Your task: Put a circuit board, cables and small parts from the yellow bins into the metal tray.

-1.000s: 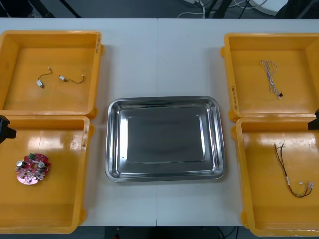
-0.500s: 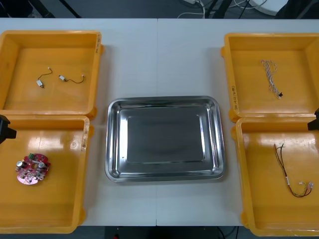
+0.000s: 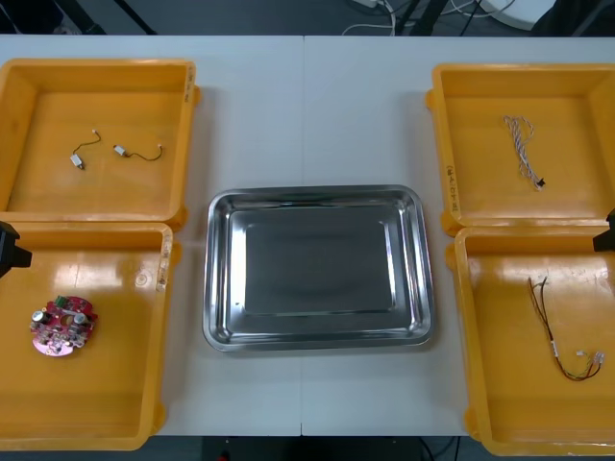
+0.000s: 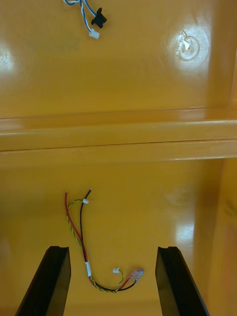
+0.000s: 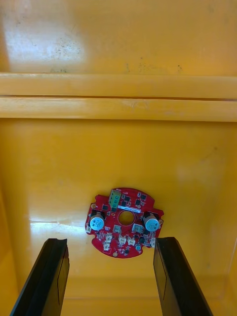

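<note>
Left gripper (image 5: 111,241) spread wide, poised over round red circuit board (image 5: 123,222) just beyond fingertips. Right gripper (image 4: 113,248) likewise wide above red and yellow cable (image 4: 81,232). Metal tray (image 3: 317,197) between arms bare: nothing delivered, every pick remaining.

Left fingers (image 5: 47,281) and right fingers (image 4: 49,284) are matte black: broad, flat slabs with squared tips, widening toward their bases.

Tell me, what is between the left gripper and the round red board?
Only bare yellow bin floor, as the left wrist view shows. The open left gripper hangs over the board; the right gripper hangs open over a cable bin.
</note>
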`<state>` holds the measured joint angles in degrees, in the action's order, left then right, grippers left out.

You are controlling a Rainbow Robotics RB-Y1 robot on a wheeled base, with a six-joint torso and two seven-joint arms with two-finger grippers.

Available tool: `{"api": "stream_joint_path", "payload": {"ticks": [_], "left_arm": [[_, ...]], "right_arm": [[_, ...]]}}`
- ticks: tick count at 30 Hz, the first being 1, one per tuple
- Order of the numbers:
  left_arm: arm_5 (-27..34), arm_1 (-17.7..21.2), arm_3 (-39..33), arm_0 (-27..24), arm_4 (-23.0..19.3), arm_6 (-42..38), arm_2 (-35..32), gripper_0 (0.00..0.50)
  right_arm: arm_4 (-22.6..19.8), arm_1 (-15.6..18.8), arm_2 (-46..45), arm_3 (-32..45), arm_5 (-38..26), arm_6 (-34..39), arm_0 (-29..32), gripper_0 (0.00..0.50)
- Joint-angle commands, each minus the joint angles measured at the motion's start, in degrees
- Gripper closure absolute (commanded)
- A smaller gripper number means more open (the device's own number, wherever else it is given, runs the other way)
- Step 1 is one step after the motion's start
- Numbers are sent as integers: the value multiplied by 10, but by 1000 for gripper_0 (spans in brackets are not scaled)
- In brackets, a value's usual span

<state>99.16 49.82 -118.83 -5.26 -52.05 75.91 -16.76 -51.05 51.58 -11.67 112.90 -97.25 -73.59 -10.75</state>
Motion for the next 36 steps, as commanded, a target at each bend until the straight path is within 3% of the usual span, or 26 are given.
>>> {"api": "stream_joint_path", "payload": {"ticks": [1,36], "left_arm": [[4,-2,-4,5,-4,-15,3,0],[4,-2,-4,5,-4,-15,3,0]], "right_arm": [[-3,31,-10,4,-4,3,-16,0],[-3,31,-10,4,-4,3,-16,0]]}}
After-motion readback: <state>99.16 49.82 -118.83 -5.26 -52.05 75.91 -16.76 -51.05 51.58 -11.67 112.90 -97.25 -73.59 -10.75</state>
